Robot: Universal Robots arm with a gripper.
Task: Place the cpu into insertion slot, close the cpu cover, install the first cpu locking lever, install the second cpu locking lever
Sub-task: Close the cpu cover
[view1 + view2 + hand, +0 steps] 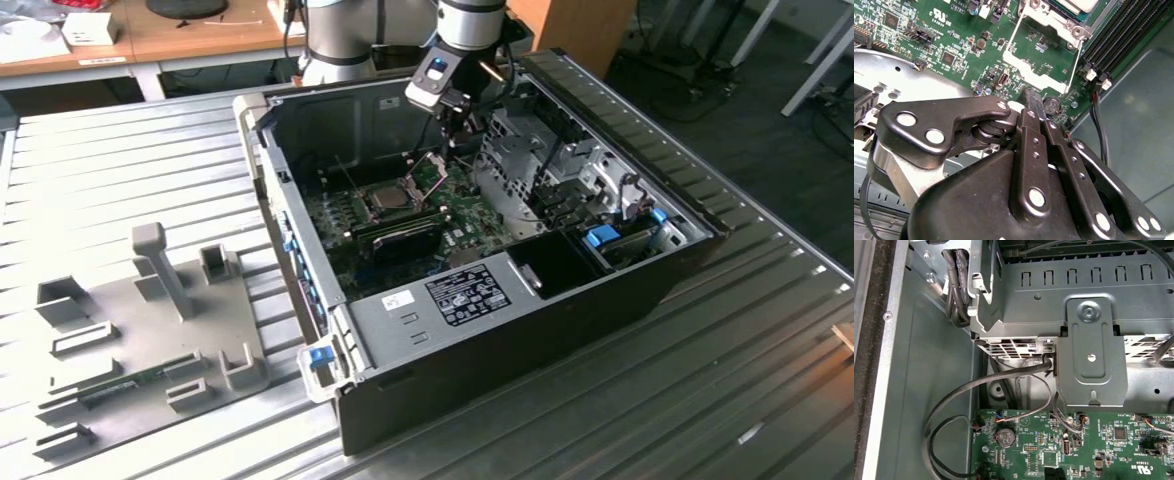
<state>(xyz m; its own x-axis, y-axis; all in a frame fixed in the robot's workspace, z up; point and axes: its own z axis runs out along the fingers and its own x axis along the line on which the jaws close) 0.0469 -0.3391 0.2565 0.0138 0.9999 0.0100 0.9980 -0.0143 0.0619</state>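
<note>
1. Steel slats form the one bench (pixel 120 180). One open computer case (pixel 627 300) lies across its middle, and one grey fixture tray (pixel 147 330) sits toward the edge on the exterior view's left.
2. One green motherboard (pixel 954 30) lines the case floor.
3. One gripper (pixel 1031 100) hangs low over the board. Its fingers are pinched together with nothing visible between them, and the tips are just beside the cover's free edge.
4. One cpu cover (pixel 1024 72) stands tilted up and open above the one insertion slot (pixel 1051 22), near the board's middle.
5. One cpu (pixel 387 200) already sits in that slot, so closing the cover looks like the step in hand. It should go best if the closed tips press the free edge only, follow the hinge's arc gently, and stay clear of the chip and nearby components.
6. One coin cell (pixel 1052 105) lies near the fingertips.
</note>
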